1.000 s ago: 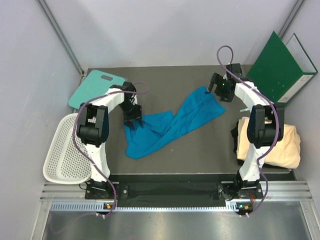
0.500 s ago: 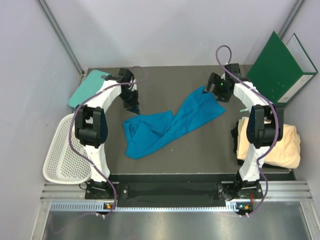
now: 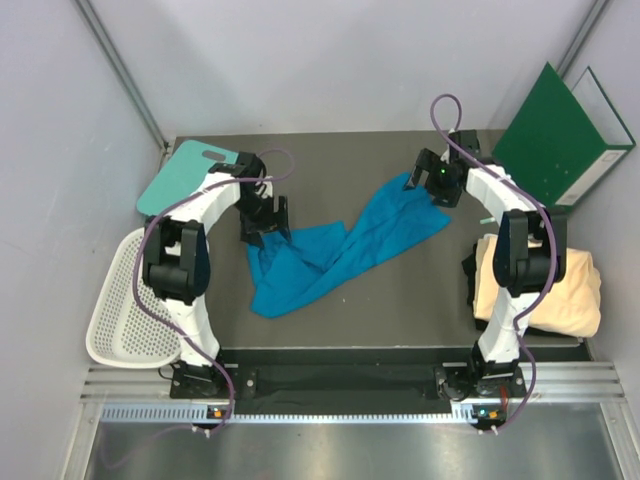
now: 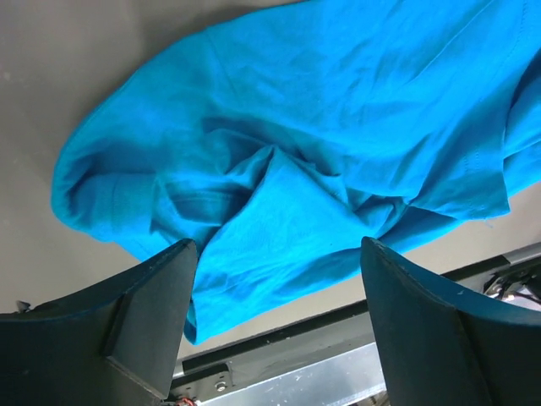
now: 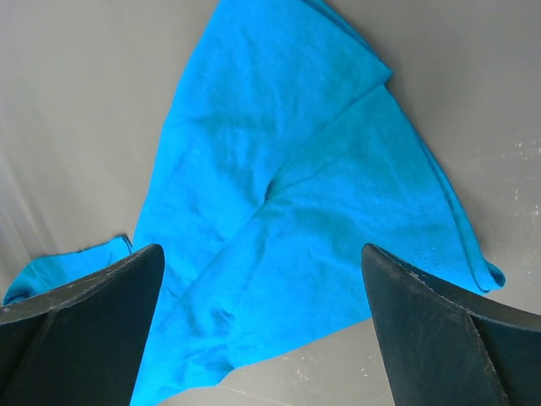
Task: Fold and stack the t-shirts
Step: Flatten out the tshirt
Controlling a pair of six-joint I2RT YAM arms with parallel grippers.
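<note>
On table: crumpled blue t-shirt (image 3: pixel 335 252).

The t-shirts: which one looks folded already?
The cream-yellow t-shirt, a compact bundle on the far right. The blue t-shirt lies crumpled and stretched out in the middle, not yet folded.

This looks like a robot test lab, not a home. A left robot arm (image 3: pixel 185 262) and a right robot arm (image 3: pixel 527 250) are bolted to a metal rail (image 3: pixel 340 410) beside a dark table (image 3: pixel 320 160). Plain grey walls (image 3: pixel 330 60) stand close around.
</note>
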